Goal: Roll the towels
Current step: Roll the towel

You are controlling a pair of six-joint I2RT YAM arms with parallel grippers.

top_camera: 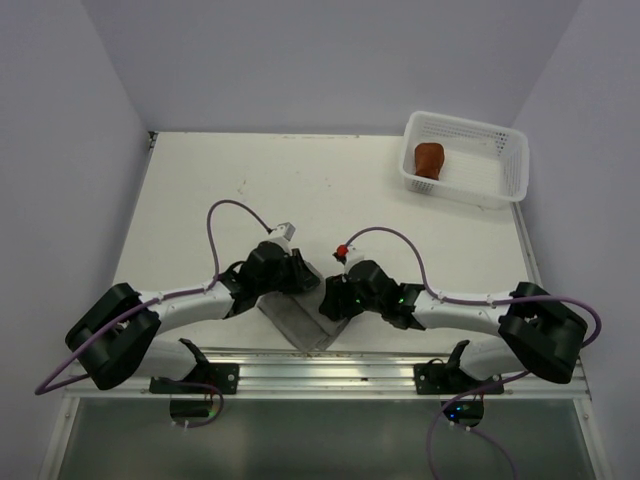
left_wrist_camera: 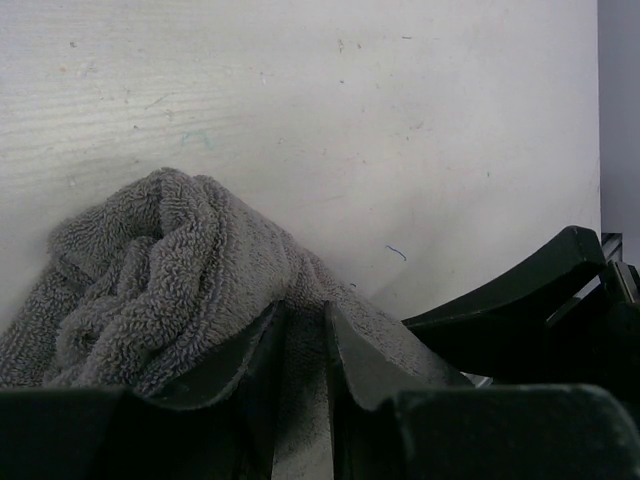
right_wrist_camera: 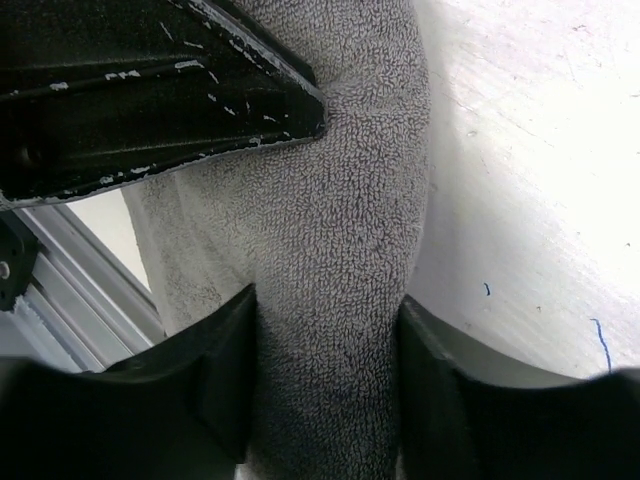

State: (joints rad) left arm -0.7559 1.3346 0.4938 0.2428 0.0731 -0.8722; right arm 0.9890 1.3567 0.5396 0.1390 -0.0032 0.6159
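Grey towel point(top_camera: 297, 320) at near table point(top_camera: 250, 180) edge, left tool point(left_wrist_camera: 305, 312) pinching

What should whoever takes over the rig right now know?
Left gripper: shut on the grey towel, pinching a bunched edge.
Right gripper: jaws astride the same towel; cannot tell whether it is clamped.
Grey one: at the near edge of the table, between both grippers, not rolled yet.
Rust-brown towel: rolled, inside the white basket at the far right corner.
Done: rust-brown one. Left: roll the grey one.
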